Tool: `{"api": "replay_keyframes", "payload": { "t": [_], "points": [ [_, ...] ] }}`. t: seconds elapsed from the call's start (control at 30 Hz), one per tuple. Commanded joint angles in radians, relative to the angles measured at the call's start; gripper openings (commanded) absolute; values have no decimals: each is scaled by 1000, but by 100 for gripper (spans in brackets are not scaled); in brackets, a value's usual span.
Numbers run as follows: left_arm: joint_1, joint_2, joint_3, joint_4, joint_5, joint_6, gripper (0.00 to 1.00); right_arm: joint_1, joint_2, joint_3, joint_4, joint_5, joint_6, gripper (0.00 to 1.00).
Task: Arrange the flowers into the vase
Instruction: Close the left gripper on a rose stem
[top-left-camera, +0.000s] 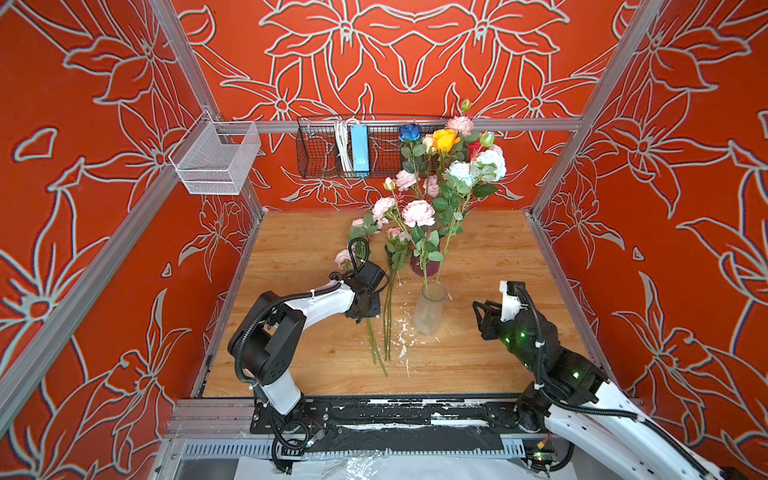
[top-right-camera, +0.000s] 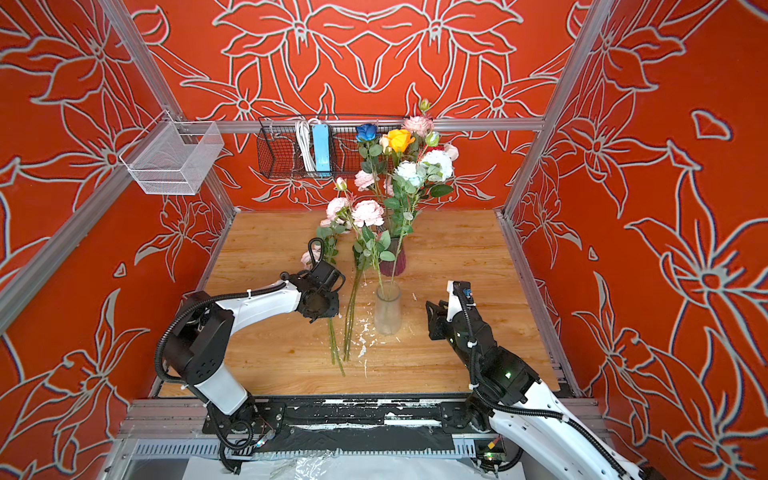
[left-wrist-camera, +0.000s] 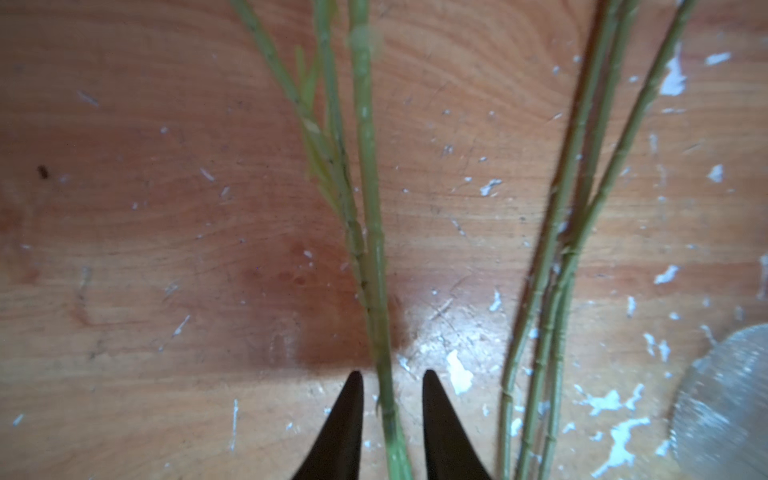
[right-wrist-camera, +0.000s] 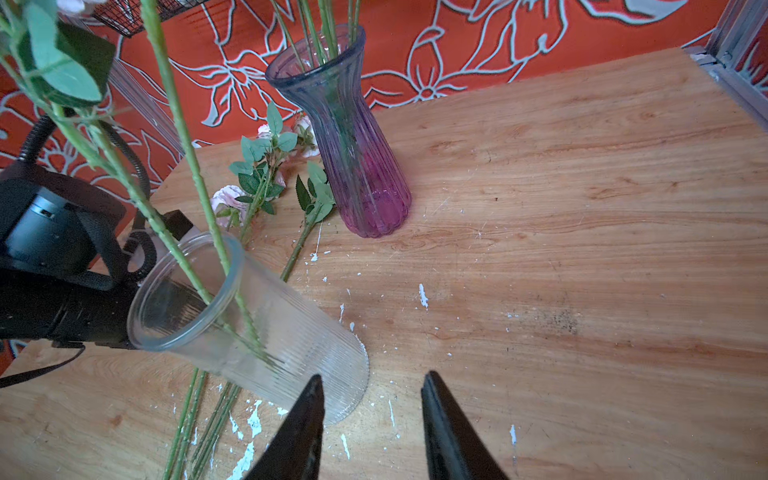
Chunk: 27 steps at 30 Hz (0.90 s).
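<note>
Green stem of one loose flower lies flat on the wooden table, bloom toward the back wall and cut end toward the robot. The left gripper straddles it, jaws narrowly parted with a gap on either side. Other flowers lie parallel just beside. The right gripper gapes empty near the clear vase, with open tabletop beyond.

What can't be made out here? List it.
- Left gripper: fingertips hidden under its own body, both top views.
- Purple vase: mostly behind leaves, both top views.
- Clear vase: blurred, cut by the edge, left wrist view.
- Red rose: half behind white blooms, a top view.
</note>
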Motion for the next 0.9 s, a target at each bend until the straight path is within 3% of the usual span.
{"api": "replay_keyframes", "payload": {
  "t": [0.0, 0.23, 0.47, 0.87],
  "points": [
    [-3, 12, 11, -20, -4, 8, 21, -7, -13, -9, 21, 3, 26, 40],
    [-14, -71, 18, -40, -33, 16, 12, -7, -29, -6, 6, 10, 17, 40],
    [-14, -66, 34, -45, -27, 31, 0, -7, -53, -2, -10, 12, 11, 40],
    [-15, -130, 31, -34, -12, 27, 0, -8, -82, -4, -36, 25, 6, 40]
  ]
}}
